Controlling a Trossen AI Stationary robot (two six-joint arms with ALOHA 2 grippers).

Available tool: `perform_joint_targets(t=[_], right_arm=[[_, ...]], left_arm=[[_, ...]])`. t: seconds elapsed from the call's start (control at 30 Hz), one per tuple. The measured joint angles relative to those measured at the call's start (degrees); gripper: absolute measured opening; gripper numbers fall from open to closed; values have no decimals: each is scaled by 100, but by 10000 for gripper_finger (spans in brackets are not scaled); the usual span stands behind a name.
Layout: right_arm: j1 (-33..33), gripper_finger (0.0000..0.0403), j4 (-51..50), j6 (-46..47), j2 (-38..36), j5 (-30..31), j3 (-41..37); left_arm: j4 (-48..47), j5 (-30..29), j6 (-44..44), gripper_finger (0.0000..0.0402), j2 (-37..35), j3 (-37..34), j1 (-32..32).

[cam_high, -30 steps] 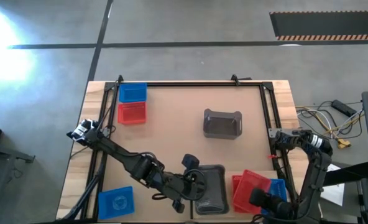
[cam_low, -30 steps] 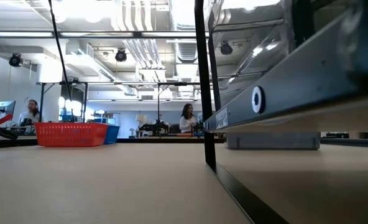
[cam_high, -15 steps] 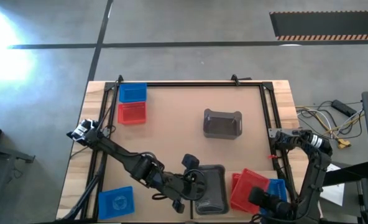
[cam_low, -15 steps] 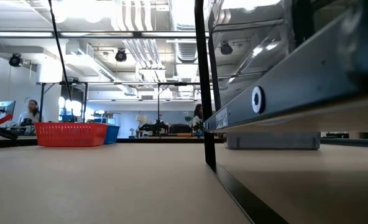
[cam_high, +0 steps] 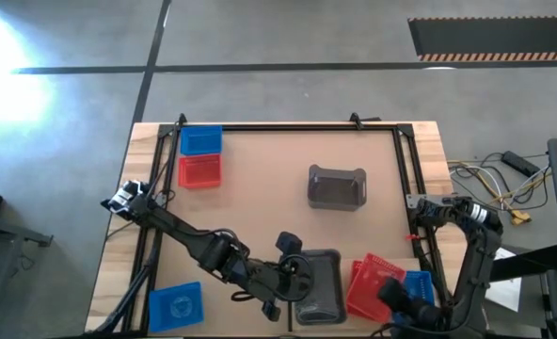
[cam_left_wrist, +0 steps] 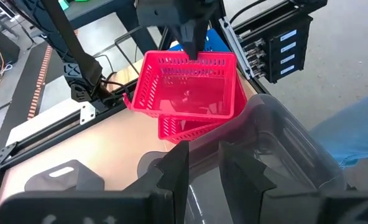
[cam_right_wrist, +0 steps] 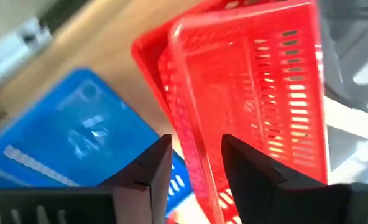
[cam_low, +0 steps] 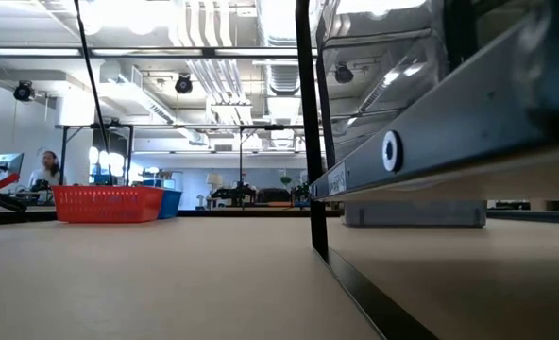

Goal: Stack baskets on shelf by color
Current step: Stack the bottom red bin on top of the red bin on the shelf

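My right gripper [cam_high: 394, 299] is letting go of the upper red basket's [cam_left_wrist: 190, 84] rim, so I should leave it stacked on the one beneath.

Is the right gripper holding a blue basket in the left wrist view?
No, the right gripper is opening around the rim of a red basket, tilted above another red basket.

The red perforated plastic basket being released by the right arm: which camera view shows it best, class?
The left wrist view: the red perforated plastic basket shows whole, tilted, its rim being released by the right end effector. The right wrist view crops it close; the high view shows it small; the low view misses it.
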Motion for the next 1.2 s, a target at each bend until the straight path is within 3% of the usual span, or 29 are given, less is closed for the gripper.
perform_joint_targets(t=[0.13, 0.33, 0.53, 0.83, 1.2], right_arm=[[-9, 135, 18, 1174, 0, 51, 389], [-13, 123, 951, 3968, -11, 1269, 495], [-232, 126, 1135, 5301, -11, 1666, 120], [-624, 135, 1421, 5158, 30, 1037, -255], [-823, 116, 1406, 4962, 505, 552, -264]], left_arm=[[19, 0, -4, 71, 0, 0, -6], [29, -41, -301, 71, 0, 2, -90], [22, -350, -361, 71, 0, 2, -271], [21, -753, -1179, 71, -1, -31, -620], [764, -898, -1222, 71, -2, -806, -782]])
